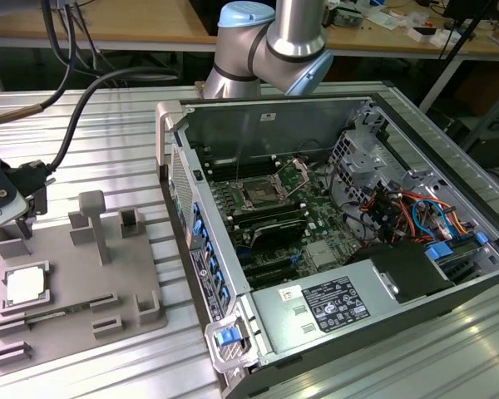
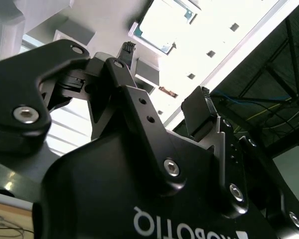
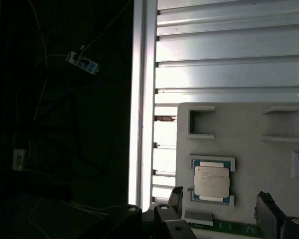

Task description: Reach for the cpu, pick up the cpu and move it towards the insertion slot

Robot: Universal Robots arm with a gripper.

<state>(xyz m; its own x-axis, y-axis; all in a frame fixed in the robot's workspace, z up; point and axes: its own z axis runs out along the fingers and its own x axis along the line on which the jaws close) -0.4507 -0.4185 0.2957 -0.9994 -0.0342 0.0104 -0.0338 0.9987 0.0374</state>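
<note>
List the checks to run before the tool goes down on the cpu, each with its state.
1. The tool is open: ok, fingers apart in both wrist views.
2. The tool is empty: ok.
3. The cpu lies flat in its grey tray recess: ok.
4. The tool is centred on the cpu: cannot tell; they are apart.
5. The insertion slot has its frame open: cannot tell.

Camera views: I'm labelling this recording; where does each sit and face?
Exterior view: off-arm, high, looking down on tray, cpu and open computer; arm joints show.
First wrist view: wrist-mounted, facing down at the cpu; open gripper shows.
Second wrist view: behind the gripper, looking past it.
Both wrist views share gripper and cpu.
</note>
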